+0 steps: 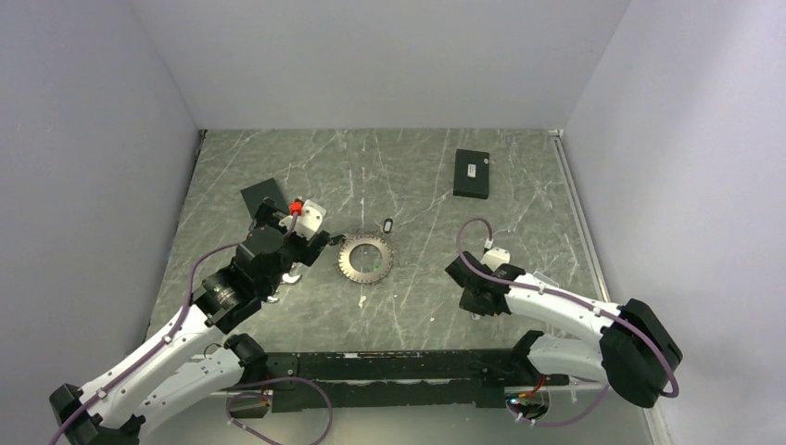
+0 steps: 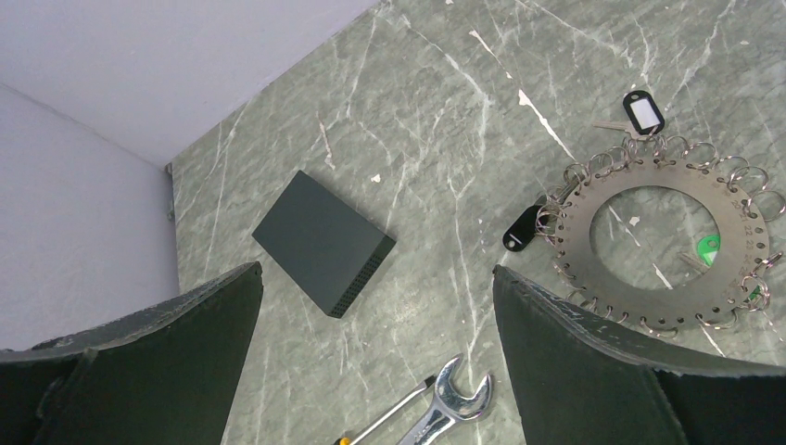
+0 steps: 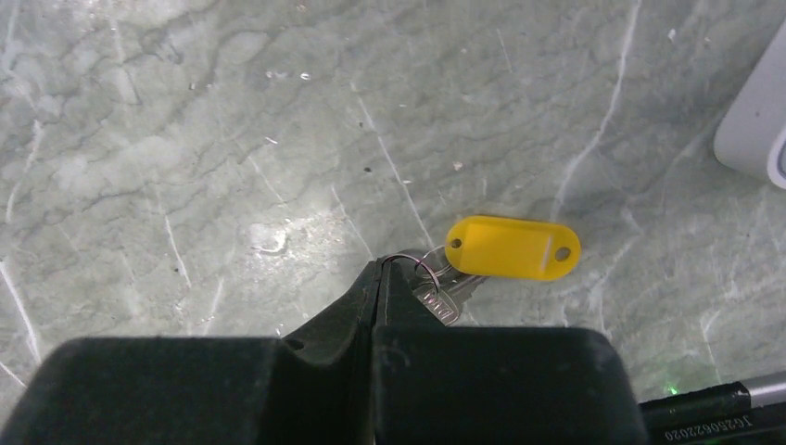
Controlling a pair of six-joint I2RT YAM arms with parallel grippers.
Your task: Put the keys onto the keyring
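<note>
The keyring [image 1: 365, 259] is a flat grey metal disc with small rings all round its rim, lying mid-table; in the left wrist view the keyring [image 2: 663, 246] is at the right. My left gripper [image 1: 301, 260] hovers just left of it, open wide [image 2: 375, 270] and empty. One of the keys [image 3: 443, 295], silver with a yellow tag [image 3: 513, 247], lies on the table at the right. My right gripper [image 3: 377, 269] is shut, its tips pinching that key's thin wire loop [image 3: 408, 259]. In the top view my right gripper [image 1: 471, 295] hides the key.
A silver wrench [image 2: 450, 408] and a screwdriver shaft [image 2: 385, 422] lie under the left gripper. A black box [image 2: 320, 241] sits beyond it and another black box [image 1: 473, 173] at the back right. A black oval tag [image 2: 521, 229] and a white-labelled tag [image 2: 642, 111] lie by the disc.
</note>
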